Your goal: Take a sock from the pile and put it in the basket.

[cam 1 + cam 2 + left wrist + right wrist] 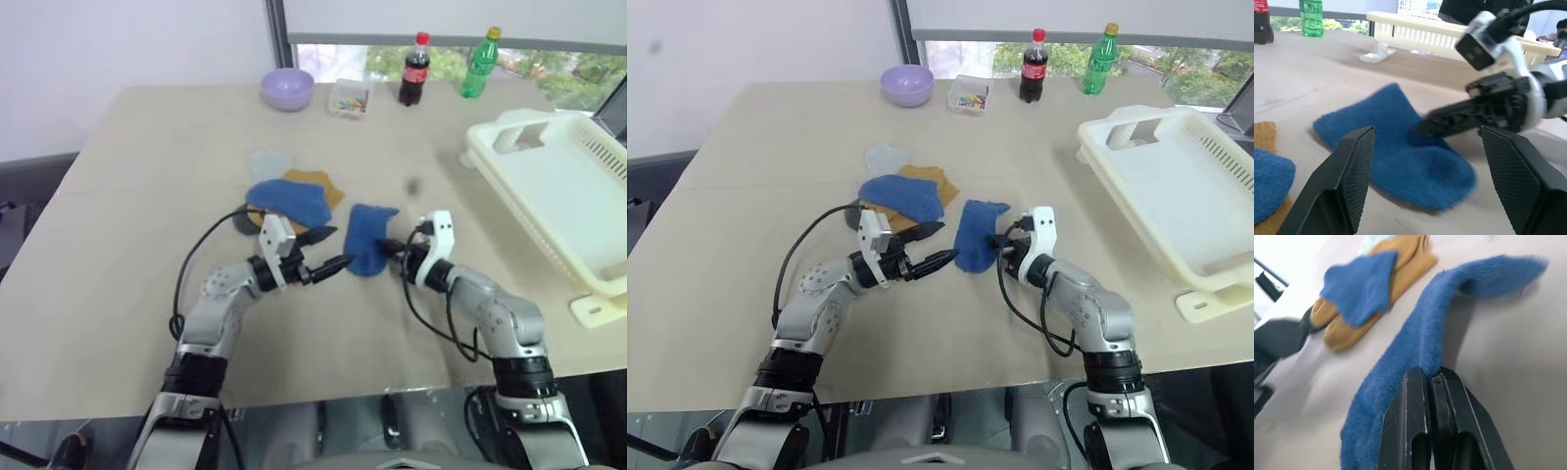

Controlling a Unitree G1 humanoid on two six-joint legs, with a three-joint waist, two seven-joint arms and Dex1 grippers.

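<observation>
A royal blue sock lies flat on the table, apart from the pile of blue, mustard and pale grey socks just behind and to its left. My right gripper is shut on that sock's right edge, pinching a raised fold of it. My left gripper stands open on the sock's left side, close to it, with nothing between its fingers. Across the sock it faces the right gripper. The white slotted basket stands at the table's right side, past my right arm.
Along the far edge stand a lilac bowl, a small clear box, a cola bottle and a green bottle. Bare tabletop lies between the sock and the basket.
</observation>
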